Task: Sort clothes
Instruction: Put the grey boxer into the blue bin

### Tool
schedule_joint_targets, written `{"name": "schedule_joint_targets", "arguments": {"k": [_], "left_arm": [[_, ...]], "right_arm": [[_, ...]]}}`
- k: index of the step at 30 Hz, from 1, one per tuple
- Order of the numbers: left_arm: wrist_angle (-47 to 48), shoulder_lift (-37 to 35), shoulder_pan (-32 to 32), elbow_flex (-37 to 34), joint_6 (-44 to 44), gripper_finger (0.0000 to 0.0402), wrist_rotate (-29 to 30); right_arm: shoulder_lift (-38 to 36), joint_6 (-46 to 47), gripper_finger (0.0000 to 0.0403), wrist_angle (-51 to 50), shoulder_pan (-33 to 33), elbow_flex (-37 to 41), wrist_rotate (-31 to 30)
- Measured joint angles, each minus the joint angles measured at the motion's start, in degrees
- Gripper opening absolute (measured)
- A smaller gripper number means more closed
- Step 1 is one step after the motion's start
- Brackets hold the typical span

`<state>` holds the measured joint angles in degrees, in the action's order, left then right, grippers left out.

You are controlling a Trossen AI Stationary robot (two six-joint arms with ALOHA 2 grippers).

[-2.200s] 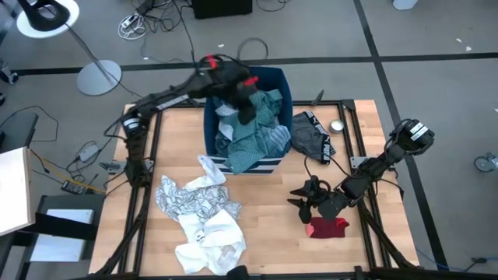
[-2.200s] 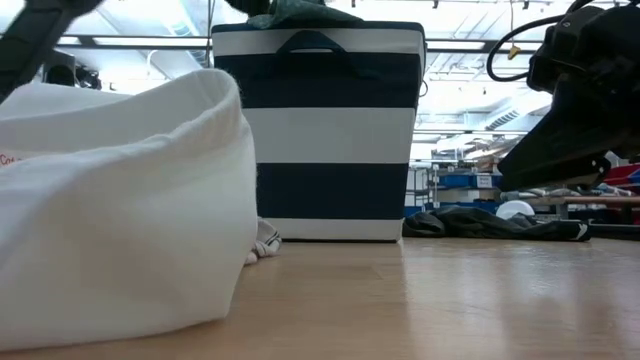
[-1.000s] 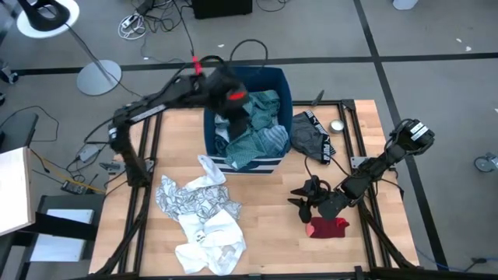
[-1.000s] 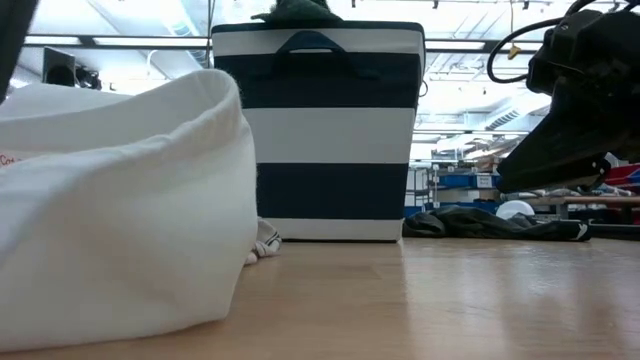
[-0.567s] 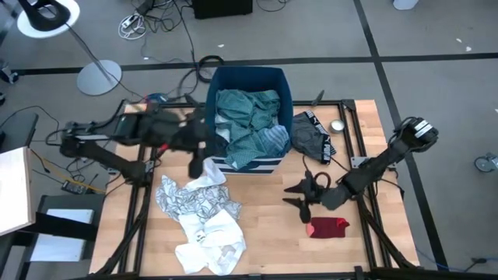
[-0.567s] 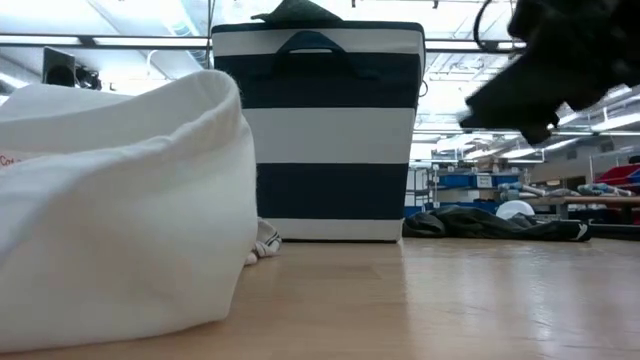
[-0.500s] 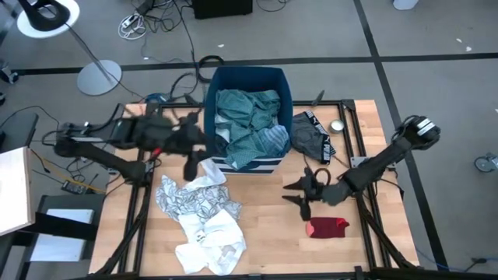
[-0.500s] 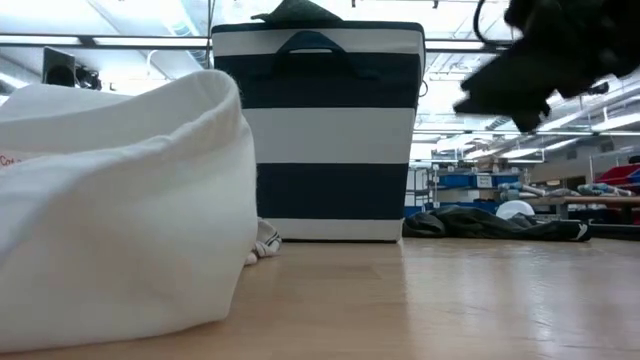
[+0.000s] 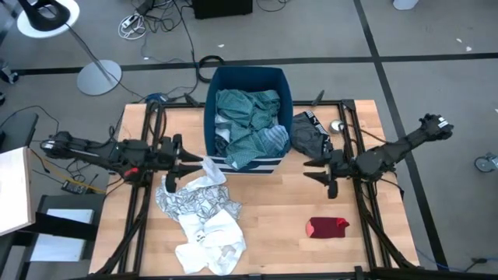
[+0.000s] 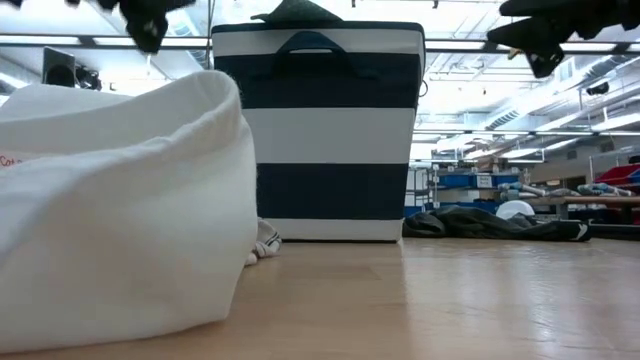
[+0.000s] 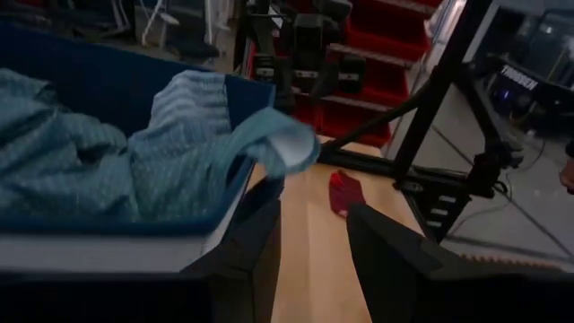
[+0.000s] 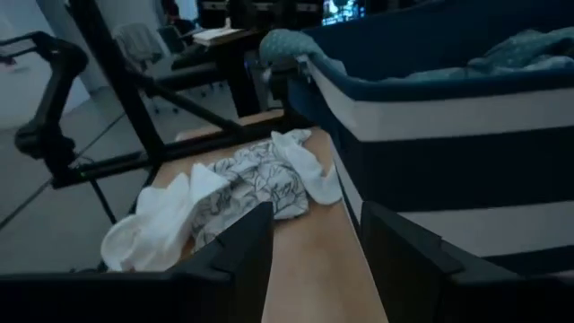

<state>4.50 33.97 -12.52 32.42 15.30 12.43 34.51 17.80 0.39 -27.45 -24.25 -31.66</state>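
Note:
The dark blue bin [image 9: 247, 82] stands at the table's far middle, filled with teal and light blue clothes [image 9: 249, 124]; a teal striped cloth [image 11: 269, 139] hangs over its rim. A black-printed white garment [image 9: 194, 198] and a white one [image 9: 210, 243] lie at the near left. A black garment [image 9: 311, 136] lies right of the bin, and a small red cloth [image 9: 327, 227] at the near right. My left gripper [image 9: 187, 161] hangs open left of the bin's near corner. My right gripper [image 9: 311, 169] hangs open right of it. Both hold nothing.
Black frame rails [image 9: 354, 148] run along the table's left and right sides. A small round silvery thing [image 9: 337, 125] lies at the far right. In the low view the white cloth [image 10: 120, 200] fills the near left, and bare wood [image 9: 272, 225] lies between the piles.
My left gripper has swung out of the bin, toward the table's left and near edges, and now points level at the bin's near left corner. My right gripper has risen from beside the red cloth and gone toward the far edge, levelling out. The clothes have stayed put.

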Motion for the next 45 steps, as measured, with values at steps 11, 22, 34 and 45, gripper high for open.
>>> {"name": "schedule_joint_targets", "arguments": {"k": [11, 22, 34, 45], "left_arm": [[-12.2, -9.7, 0.0, -17.6, 6.0, 0.0135, 0.0], [-22.8, -11.2, 0.0, -25.0, 3.3, 0.0135, -1.4], [-24.4, -11.2, 0.0, -25.6, 3.4, 0.0135, -1.9], [-24.4, -11.1, 0.0, -25.6, 3.2, 0.0135, -1.9]], "right_arm": [[-10.2, -0.6, 0.0171, -15.0, -2.6, 0.0, -0.6], [-22.2, 1.4, 0.0149, -16.5, -2.6, 9.9, -1.7], [-32.8, 0.3, 0.0113, -13.3, -2.3, 18.3, -3.1], [-32.4, 0.1, 0.0112, -12.8, -2.3, 18.3, -2.8]]}}
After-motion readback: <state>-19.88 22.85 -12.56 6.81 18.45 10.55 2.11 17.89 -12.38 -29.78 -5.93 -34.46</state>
